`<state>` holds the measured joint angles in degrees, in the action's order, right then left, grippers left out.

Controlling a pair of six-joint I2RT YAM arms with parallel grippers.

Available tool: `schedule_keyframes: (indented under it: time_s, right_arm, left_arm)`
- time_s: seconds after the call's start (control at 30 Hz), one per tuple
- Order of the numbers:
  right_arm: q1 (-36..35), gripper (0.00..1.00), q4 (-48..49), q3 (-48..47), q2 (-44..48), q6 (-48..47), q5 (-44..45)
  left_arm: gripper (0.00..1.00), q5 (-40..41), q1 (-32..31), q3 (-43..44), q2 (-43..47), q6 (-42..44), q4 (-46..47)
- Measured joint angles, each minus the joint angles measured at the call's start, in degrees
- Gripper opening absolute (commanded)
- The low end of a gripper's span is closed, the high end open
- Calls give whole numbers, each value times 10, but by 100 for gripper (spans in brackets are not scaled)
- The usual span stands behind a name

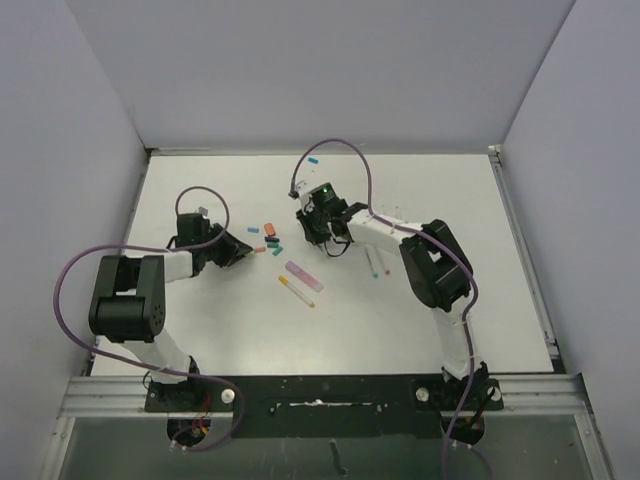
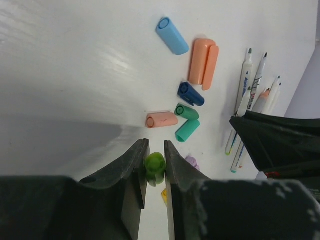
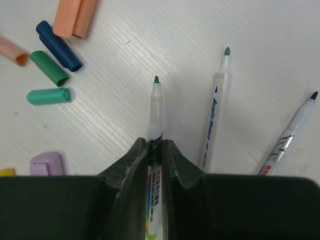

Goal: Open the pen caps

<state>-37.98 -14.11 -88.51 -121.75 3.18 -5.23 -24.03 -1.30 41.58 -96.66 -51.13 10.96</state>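
Observation:
My left gripper (image 2: 154, 150) is shut on a bright green pen cap (image 2: 154, 167) just above the table; in the top view it (image 1: 240, 250) is left of the loose caps. My right gripper (image 3: 155, 145) is shut on a thin white pen (image 3: 155, 107) whose green tip is bare and points away from me. Loose caps lie between the arms: light blue (image 2: 172, 36), salmon-orange (image 2: 203, 61), dark blue (image 2: 190, 94), pink (image 2: 161, 120), dark green (image 2: 187, 111) and teal (image 2: 187, 130). Two more uncapped white pens (image 3: 216, 110) (image 3: 290, 135) lie to the right of the held pen.
A lilac highlighter (image 1: 303, 275) and a yellow-ended pen (image 1: 296, 291) lie near the table's middle. A lone blue cap (image 1: 313, 160) lies at the far edge. Two pens (image 1: 377, 263) lie by the right arm. Grey walls close in three sides.

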Motion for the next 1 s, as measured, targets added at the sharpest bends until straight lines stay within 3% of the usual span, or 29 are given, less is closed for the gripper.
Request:
schedule_keyframes:
  time_s: [0.17, 0.4, 0.47, 0.63, 0.67, 1.0]
  right_arm:
    - [-2, 1, -5, -22, -27, 0, 7]
    - [-4, 19, -8, -41, -47, 0, 12]
    - [-4, 26, -9, -42, -47, 0, 13]
    - [-4, 40, -9, -44, -47, 0, 20]
    - [-4, 43, -9, -44, -47, 0, 21]
    - [-6, 66, 8, 11, 7, -13, 25]
  left_arm:
    - [26, 0, 6, -12, 0, 6, 0]
    - [37, 0, 9, -14, 0, 8, 0]
    - [47, 0, 9, -14, 0, 8, 0]
    - [92, -3, 9, -16, 22, 8, -1]
    - [97, -1, 9, -16, 31, 9, -3]
    - [98, -5, 9, -17, 143, 8, 2]
